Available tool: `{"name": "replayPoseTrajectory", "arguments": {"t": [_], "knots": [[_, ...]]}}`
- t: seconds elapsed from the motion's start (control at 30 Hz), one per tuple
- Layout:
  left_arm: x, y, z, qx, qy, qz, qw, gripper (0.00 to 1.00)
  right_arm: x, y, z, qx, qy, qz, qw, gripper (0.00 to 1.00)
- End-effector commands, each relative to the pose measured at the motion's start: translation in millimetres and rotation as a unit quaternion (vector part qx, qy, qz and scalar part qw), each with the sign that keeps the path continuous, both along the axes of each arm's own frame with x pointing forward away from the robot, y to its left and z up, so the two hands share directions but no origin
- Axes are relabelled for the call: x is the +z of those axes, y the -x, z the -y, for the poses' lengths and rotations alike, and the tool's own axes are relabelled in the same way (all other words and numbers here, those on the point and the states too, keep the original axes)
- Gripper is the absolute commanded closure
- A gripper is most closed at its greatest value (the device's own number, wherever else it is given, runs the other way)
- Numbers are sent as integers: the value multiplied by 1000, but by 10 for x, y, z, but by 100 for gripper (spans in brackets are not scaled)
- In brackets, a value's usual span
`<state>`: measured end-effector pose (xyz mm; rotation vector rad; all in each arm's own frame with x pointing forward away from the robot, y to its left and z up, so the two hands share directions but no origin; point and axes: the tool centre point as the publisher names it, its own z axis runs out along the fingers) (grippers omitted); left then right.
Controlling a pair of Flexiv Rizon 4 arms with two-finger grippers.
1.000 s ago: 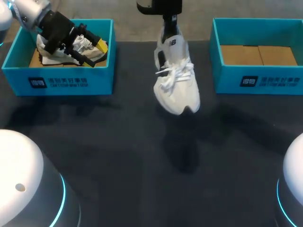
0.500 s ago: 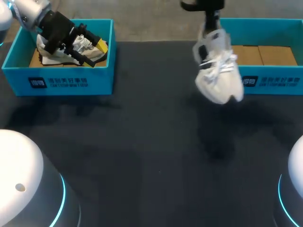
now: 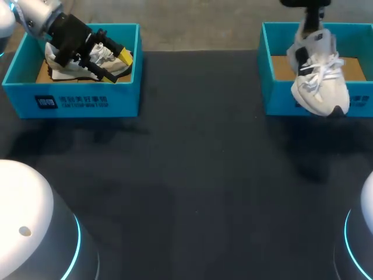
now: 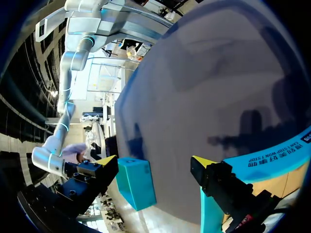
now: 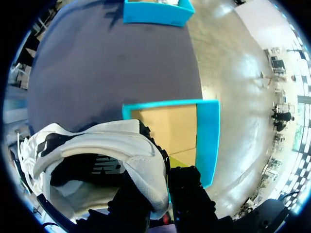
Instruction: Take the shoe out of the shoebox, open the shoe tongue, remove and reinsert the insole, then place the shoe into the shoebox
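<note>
A white shoe (image 3: pixel 319 76) with loose laces hangs toe-down over the front wall of the right teal shoebox (image 3: pixel 274 35). My right gripper (image 3: pixel 312 23) is shut on its heel collar. In the right wrist view the shoe (image 5: pixel 97 150) fills the space beside the fingers (image 5: pixel 187 189), and the shoebox (image 5: pixel 209 131) with its bare cardboard floor lies beneath. My left gripper (image 3: pixel 116 65) hovers open above the left shoebox (image 3: pixel 87 102), which holds a second white shoe (image 3: pixel 81 64). Its yellow tips are wide apart in the left wrist view (image 4: pixel 153 162).
The dark table (image 3: pixel 186 175) stretches between the two boxes. In the left wrist view the right shoebox (image 4: pixel 136 182) shows far across the table, and the left shoebox's wall (image 4: pixel 272 155) is close by the fingers.
My right arm has carried the white shoe from the table's middle rightward to above the right shoebox. The left arm has stayed in place.
</note>
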<state>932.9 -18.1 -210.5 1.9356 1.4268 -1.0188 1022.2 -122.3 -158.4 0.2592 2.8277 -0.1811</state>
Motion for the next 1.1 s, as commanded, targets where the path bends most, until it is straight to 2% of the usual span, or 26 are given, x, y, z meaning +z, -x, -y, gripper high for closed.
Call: {"name": "replayPoseTrajectory", "arguments": {"t": [0.03, 0.57, 0.87, 1.1], "knots": [[6, -2, 0, -1, -2, 1, 1000, 0, 0, -23, 140, -1, -31, 3, 1000, 100], [6, -2, 0, -1, -2, 1, 1000, 0, 0, -23, 140, -1, -31, 3, 1000, 100], [6, -2, 0, -1, -2, 1, 1000, 0, -49, -407, 900, -14, -44, 13, 999, 100], [6, -2, 0, -1, -2, 1, 1000, 0, -101, -548, 1378, -29, -23, 26, 999, 100]]}}
